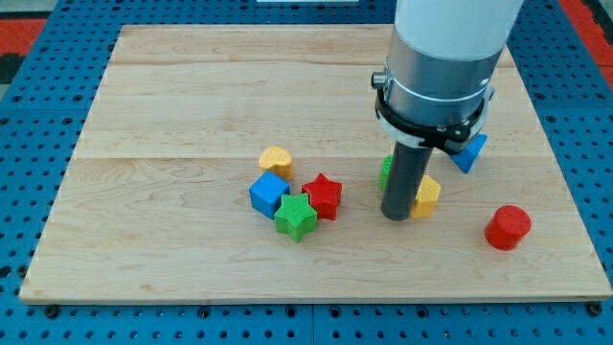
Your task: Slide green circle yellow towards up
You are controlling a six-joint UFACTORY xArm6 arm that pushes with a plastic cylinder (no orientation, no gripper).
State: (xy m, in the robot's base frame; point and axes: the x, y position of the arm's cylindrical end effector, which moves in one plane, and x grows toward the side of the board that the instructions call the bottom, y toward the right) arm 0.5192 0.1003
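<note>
The green circle (384,172) is mostly hidden behind my rod; only a sliver shows at the rod's left edge. My tip (397,217) rests on the board just below the green circle. A yellow block (427,195) touches the rod on its right side; its shape is partly hidden. A blue block (469,151) peeks out to the upper right, under the arm's body.
A cluster lies left of centre: a yellow heart (276,159), a blue cube (268,193), a green star (296,217) and a red star (324,195). A red cylinder (507,227) stands at the lower right. The wooden board (192,86) sits on a blue perforated table.
</note>
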